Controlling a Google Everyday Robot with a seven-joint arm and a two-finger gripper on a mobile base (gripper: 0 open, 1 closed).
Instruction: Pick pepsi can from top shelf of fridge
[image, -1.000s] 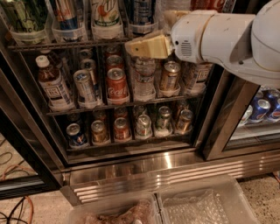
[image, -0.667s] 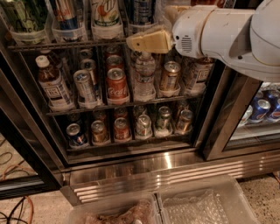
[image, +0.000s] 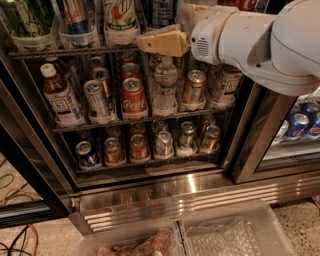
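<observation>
The fridge (image: 200, 192) stands open in front of me. Its top shelf (image: 60, 51) is a dark wire rack with clear cup holders holding tall cans. The pepsi can (image: 161, 11), dark blue with pale lettering, stands in the row, fourth from the left, and its top is cut off by the frame. My gripper (image: 150, 44), tan, on a white arm reaching in from the right, is just below and in front of the can's base, at the level of the rack's front edge. It holds nothing that I can see.
The middle rack holds a brown bottle (image: 57, 95), a red Coca-Cola can (image: 134, 97), a water bottle (image: 165, 85) and other cans. The bottom rack has short cans, one small and blue (image: 87, 152). Blue cans (image: 297, 125) sit behind the right door. Clear bins (image: 235, 235) lie below.
The arm has risen a little and shifted left, keeping the gripper at the top shelf's front edge.
</observation>
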